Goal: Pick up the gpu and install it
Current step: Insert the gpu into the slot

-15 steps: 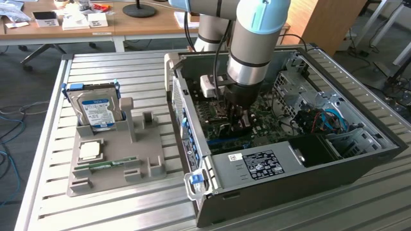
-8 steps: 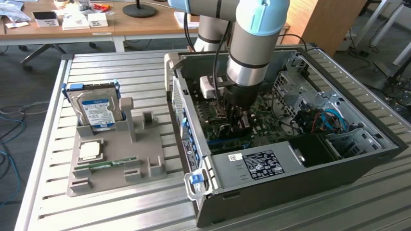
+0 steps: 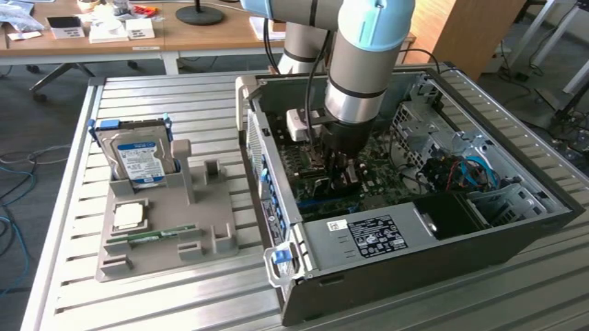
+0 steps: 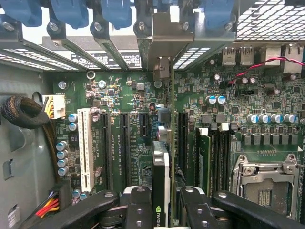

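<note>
Gpu (image 4: 161, 183) pinched edge-on in pincer (image 4: 161, 202), held upright over motherboard (image 4: 124, 95) slots inside open case (image 3: 478, 234). Probably stiff, light, fragile; thin edge looks like safest hold, away from fan and connector.

The gripper (image 4: 161, 210) is clamped on the gpu (image 4: 161, 179), which stands on edge between its black fingers (image 4: 138, 205), directly over the green motherboard (image 4: 143, 102). The card's silver bracket (image 4: 165, 36) reaches up to the case's rear slot openings. Relative to the gpu, a white expansion slot (image 4: 85, 148) lies on one side and the empty CPU socket (image 4: 267, 179) on the other.
</note>
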Tool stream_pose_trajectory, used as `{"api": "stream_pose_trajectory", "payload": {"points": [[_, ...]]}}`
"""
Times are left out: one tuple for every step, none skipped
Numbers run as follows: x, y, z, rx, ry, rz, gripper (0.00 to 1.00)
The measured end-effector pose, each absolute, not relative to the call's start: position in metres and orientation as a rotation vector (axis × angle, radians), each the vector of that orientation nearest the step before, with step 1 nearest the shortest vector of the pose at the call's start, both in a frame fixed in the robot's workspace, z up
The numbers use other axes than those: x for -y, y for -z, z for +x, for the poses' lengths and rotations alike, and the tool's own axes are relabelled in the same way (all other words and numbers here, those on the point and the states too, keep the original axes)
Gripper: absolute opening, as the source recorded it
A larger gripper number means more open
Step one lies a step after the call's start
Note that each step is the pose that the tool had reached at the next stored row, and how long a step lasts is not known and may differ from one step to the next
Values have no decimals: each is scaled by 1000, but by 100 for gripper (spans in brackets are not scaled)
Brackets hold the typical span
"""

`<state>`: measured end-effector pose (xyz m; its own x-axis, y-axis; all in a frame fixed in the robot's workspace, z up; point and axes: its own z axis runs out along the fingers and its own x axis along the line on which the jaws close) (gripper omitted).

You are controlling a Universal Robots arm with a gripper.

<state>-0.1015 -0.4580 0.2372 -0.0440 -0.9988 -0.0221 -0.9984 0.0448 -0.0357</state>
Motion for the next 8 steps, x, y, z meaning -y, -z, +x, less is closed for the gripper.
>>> {"api": "stream_pose_trajectory", "payload": {"points": [[458,-237,-102,-2241,16,-2143,27],[458,-237,-102,-2241,16,-2143,27],[458,-237,-101,-2241,16,-2143,27],[458,-237,-102,-2241,16,-2143,27],[458,-237,-101,-2241,16,-2143,27],[458,-237,-102,-2241,16,-2143,27],[458,-237,-102,-2241,16,-2143,27],[458,-237,-102,-2241,16,-2143,27]]}}
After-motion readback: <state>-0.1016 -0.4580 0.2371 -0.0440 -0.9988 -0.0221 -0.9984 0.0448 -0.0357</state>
